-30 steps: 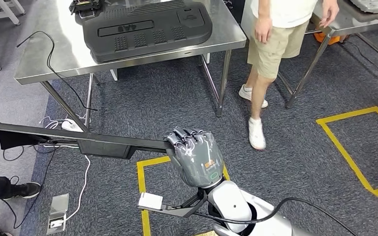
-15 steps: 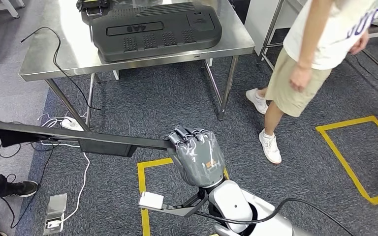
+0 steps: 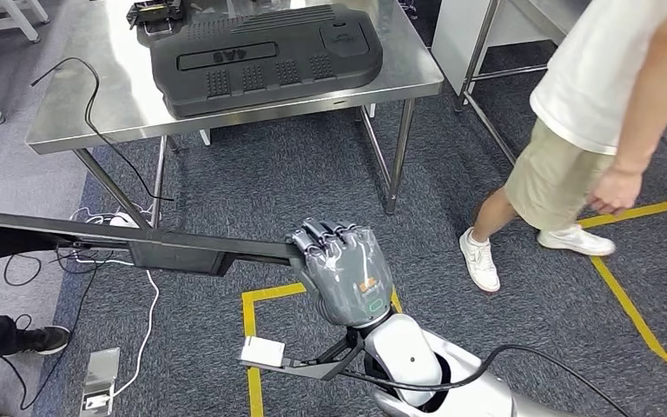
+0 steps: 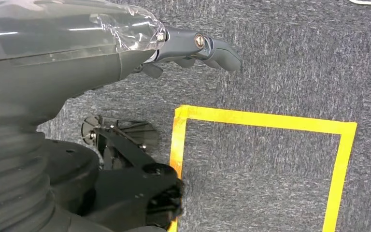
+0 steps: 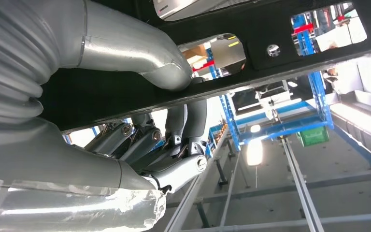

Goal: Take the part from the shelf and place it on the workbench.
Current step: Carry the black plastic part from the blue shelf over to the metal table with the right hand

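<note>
Beside the workbench [image 3: 78, 122], a person [image 3: 591, 130], floor cables [image 3: 143, 313]

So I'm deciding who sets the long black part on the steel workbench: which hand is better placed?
The right hand: it already grips the long black part, with the workbench ahead. The left hand hangs over the carpet, holding nothing.
</note>
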`<state>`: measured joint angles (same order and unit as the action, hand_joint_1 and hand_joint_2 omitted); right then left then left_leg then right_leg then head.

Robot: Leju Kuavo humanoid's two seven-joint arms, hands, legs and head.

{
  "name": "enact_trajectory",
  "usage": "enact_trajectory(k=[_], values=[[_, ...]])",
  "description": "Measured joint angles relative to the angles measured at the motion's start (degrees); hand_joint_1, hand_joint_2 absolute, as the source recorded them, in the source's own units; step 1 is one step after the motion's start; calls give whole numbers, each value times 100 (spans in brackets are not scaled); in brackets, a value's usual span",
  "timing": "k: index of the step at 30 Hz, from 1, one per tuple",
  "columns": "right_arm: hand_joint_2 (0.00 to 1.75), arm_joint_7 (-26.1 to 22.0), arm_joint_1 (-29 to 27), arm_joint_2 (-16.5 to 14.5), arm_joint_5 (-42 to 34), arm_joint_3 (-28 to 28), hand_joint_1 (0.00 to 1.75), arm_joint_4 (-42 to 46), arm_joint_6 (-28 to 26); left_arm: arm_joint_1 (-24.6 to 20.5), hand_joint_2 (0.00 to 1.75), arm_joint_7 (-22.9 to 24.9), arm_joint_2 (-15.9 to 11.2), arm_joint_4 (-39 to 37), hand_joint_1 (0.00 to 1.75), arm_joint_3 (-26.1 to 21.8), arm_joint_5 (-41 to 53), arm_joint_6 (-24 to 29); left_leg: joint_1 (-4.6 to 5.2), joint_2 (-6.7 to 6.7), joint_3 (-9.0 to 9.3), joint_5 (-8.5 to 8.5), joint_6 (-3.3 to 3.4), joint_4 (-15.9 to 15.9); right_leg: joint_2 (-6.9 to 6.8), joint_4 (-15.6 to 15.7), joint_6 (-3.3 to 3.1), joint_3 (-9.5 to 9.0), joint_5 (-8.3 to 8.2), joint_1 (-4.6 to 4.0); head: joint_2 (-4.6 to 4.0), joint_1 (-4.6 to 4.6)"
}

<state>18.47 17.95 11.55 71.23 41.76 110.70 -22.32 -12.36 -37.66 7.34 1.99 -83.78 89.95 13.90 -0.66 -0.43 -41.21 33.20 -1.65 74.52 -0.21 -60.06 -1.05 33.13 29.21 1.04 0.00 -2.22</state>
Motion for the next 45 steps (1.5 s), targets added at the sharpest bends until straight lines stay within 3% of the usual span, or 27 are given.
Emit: enact_trajectory(k=[2, 4, 8, 10, 13, 14, 15, 16, 18, 19, 20, 24, 26, 28, 29, 30, 31, 33, 34, 35, 38, 40, 41, 43, 44, 45], values=[[175, -5, 17, -4, -15, 7, 175, -18, 13, 5, 175, 0, -1, 0, 0, 0, -1, -1, -3, 0, 277, -434, 28, -694, 4, 1, 29, -62, 46, 5, 0, 3], [175, -17, 57, -13, -41, 14, 175, -32, 22, 3, 175, 0, -2, 0, 0, 0, 0, -3, 23, -1, 529, -653, 72, -1302, 12, -5, 79, -95, 89, -6, 0, 8], [175, -60, 113, -30, -83, 35, 175, -63, 44, 19, 175, 0, -2, 0, 0, 0, 0, -4, 49, -9, 608, -615, 181, -1483, 15, 44, 202, -137, 118, -12, 0, 3], [175, -85, 133, -33, -87, 52, 175, -68, 63, 15, 175, 0, -2, 0, 0, 0, 0, -4, 21, -2, 668, -625, 241, -1558, 15, -150, 251, -76, 254, -16, 0, -21], [175, -104, 174, -37, -93, 91, 175, -87, 101, 7, 175, 0, -2, 0, 0, -1, 0, -4, 35, 10, 710, -608, 308, -1584, 17, -1161, 267, 468, 658, -21, 0, -84], [175, -109, 179, -38, -103, 104, 175, -98, 121, 9, 175, 0, -2, 0, 0, -2, 0, -5, 45, 10, 719, -596, 321, -1580, 17, -1402, 264, 626, 686, -22, 0, -93], [175, -116, 183, -38, -134, 118, 175, -113, 150, 12, 175, 0, -2, 0, 0, -2, 0, -7, 51, 5, 735, -579, 329, -1573, 17, -1414, 251, 675, 579, -24, 0, -99], [175, -127, 192, -38, -173, 133, 175, -126, 182, 14, 175, 0, -2, 0, 0, -2, -1, -9, 54, -2, 757, -559, 329, -1564, 17, -1206, 233, 619, 374, -26, 0, -107], [175, -154, 230, -39, -275, 167, 175, -146, 230, 15, 175, 0, -2, 0, 0, -2, 0, -19, 64, -16, 793, -508, 304, -1537, 16, -488, 186, 351, -48, -40, 0, -126], [175, -176, 252, -42, -339, 184, 175, -151, 236, 14, 175, 0, -2, 0, 0, -1, 0, -26, 71, -19, 796, -488, 281, -1523, 18, -221, 165, 246, -138, -49, 0, -131], [175, -200, 267, -44, -425, 199, 175, -155, 234, 14, 175, 0, -2, 0, 0, -1, 0, -36, 75, -19, 794, -476, 256, -1516, 24, -71, 149, 191, -157, -58, 0, -131], [175, -312, 282, -48, -781, 238, 175, -159, 227, 13, 175, 0, -3, 0, 0, 0, -1, -68, 69, -13, 798, -395, 129, -1445, 37, 55, 64, 122, -138, -44, 0, -103], [175, -339, 286, -56, -879, 258, 175, -159, 234, 13, 175, 0, -4, 0, 0, 0, 0, -69, 49, -6, 610, -141, 56, -985, 15, 95, 17, 72, -137, -21, 0, -64], [175, -349, 288, -63, -935, 278, 175, -162, 242, 25, 175, 0, -4, 0, 0, 0, 0, -70, 21, -2, 234, 152, 1, -256, 1, 96, -15, 46, -113, -21, 0, -33], [175, -351, 287, -64, -944, 286, 175, -166, 245, 34, 175, 0, -4, 0, 0, 0, -1, -70, 10, -2, 94, 202, -14, -14, -1, 95, -21, 34, -100, -21, 0, -29], [175, -352, 287, -64, -951, 294, 175, -172, 248, 43, 175, 0, -5, 0, 0, 0, -1, -70, 1, -1, 44, 137, -22, 30, 0, 94, -20, 17, -86, -20, 0, -24], [175, -353, 287, -64, -964, 300, 175, -178, 251, 46, 175, 0, -7, 0, 0, 0, -1, -70, -5, -1, 113, -40, -20, -170, 4, 93, -11, -9, -69, -18, 0, -22], [175, -358, 289, -64, -1016, 308, 175, -187, 262, 47, 175, 0, -10, 0, 0, -1, 0, -70, -6, -2, 438, -468, 4, -929, 9, 90, 27, -69, -22, -22, 0, -14], [175, -361, 293, -64, -1055, 311, 175, -189, 264, 46, 175, 0, -11, 0, 0, -2, 1, -70, 4, -5, 573, -588, 29, -1255, 12, 85, 53, -84, -1, -29, 0, -9], [175, -363, 296, -64, -1090, 316, 175, -189, 262, 46, 175, 0, -11, 0, 0, -2, 1, -70, 18, -7, 645, -628, 57, -1442, 15, 86, 80, -89, 12, -35, 0, -8], [175, -329, 304, -64, -1153, 325, 175, -190, 234, 58, 175, 0, -10, 0, 0, -1, 1, -69, 35, -5, 672, -598, 162, -1542, 20, 121, 168, -107, 30, -34, 0, -9], [175, -271, 311, -64, -1116, 323, 175, -190, 204, 62, 175, 0, -10, 1, 0, -1, 0, -68, 13, 4, 719, -611, 237, -1604, 21, -19, 219, -76, 147, -28, 0, -22], [175, -234, 316, -64, -1062, 320, 175, -190, 175, 58, 175, 0, -10, 1, 0, -1, -1, -66, 5, 10, 742, -613, 272, -1629, 21, -268, 235, 33, 285, -24, 0, -41], [175, -147, 319, -62, -891, 313, 175, -196, 112, 59, 175, 0, -11, 1, 0, -2, 0, -63, 21, 17, 758, -593, 321, -1634, 20, -1040, 255, 431, 609, -21, 0, -84], [175, -98, 318, -61, -790, 306, 175, -202, 86, 62, 175, 0, -11, 0, 0, -2, 0, -61, 31, 18, 767, -581, 337, -1631, 20, -1384, 261, 630, 703, -21, 0, -99], [175, -53, 318, -60, -703, 298, 175, -209, 72, 67, 175, 0, -11, 0, 0, -2, 0, -59, 40, 17, 780, -567, 345, -1628, 20, -1526, 260, 734, 678, -21, 0, -108]])
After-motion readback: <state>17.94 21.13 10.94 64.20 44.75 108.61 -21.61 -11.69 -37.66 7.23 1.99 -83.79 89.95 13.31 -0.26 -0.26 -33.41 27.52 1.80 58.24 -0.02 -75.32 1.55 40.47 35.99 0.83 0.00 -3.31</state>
